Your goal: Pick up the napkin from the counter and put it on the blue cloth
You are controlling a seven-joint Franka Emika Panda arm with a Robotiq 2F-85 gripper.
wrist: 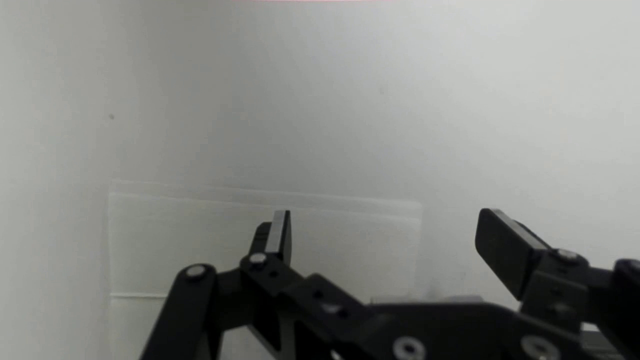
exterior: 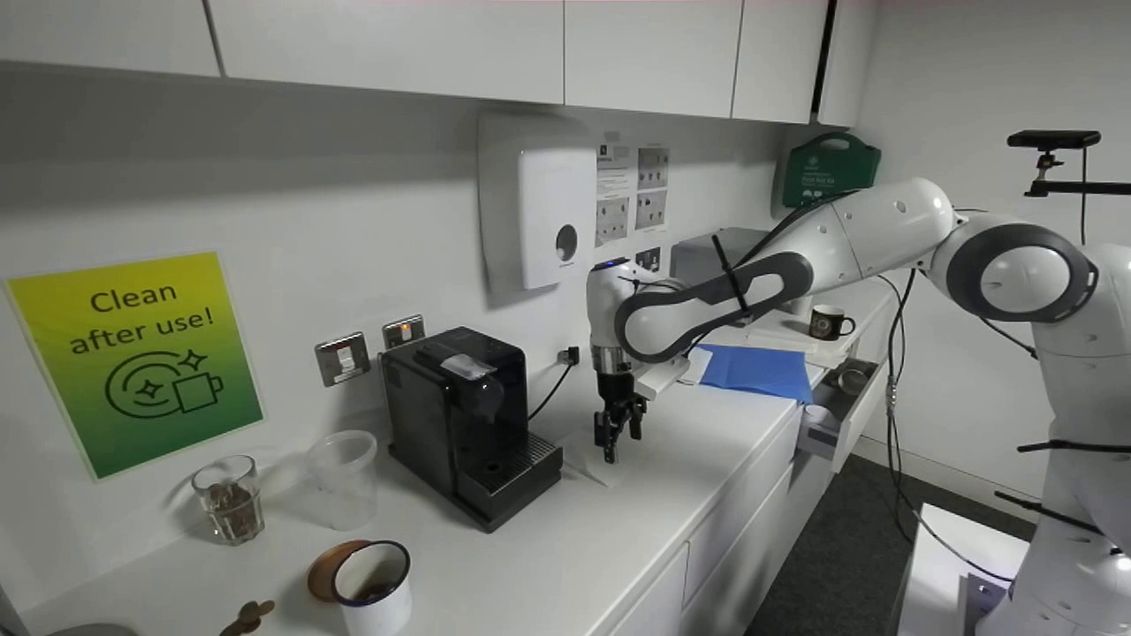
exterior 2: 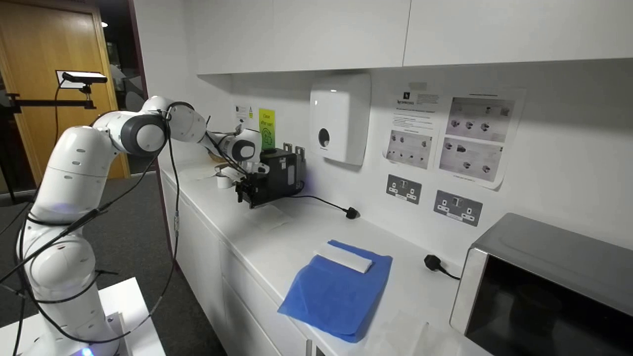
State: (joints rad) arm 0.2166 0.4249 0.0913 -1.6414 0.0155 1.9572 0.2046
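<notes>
Holding my gripper [wrist: 384, 214] spread wide over the napkin [wrist: 220, 235], I see its upper edge run crosswise in the wrist view, dipping slightly rightward; long axis unclear.

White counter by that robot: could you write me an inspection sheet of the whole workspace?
Surface: white counter, small dark speck in the wrist view
Job's things: napkin flat on the counter, apart from the blue cloth; white piece partly over the cloth
Clutter: coffee machine, glass, clear cup, white mug, microwave
Jaws: open over the napkin's edge, nothing gripped; not touching the napkin
Cables: black lead at the coffee machine; hanging cables beside the arm
Surroundings: open drawer, wall cabinets
</notes>
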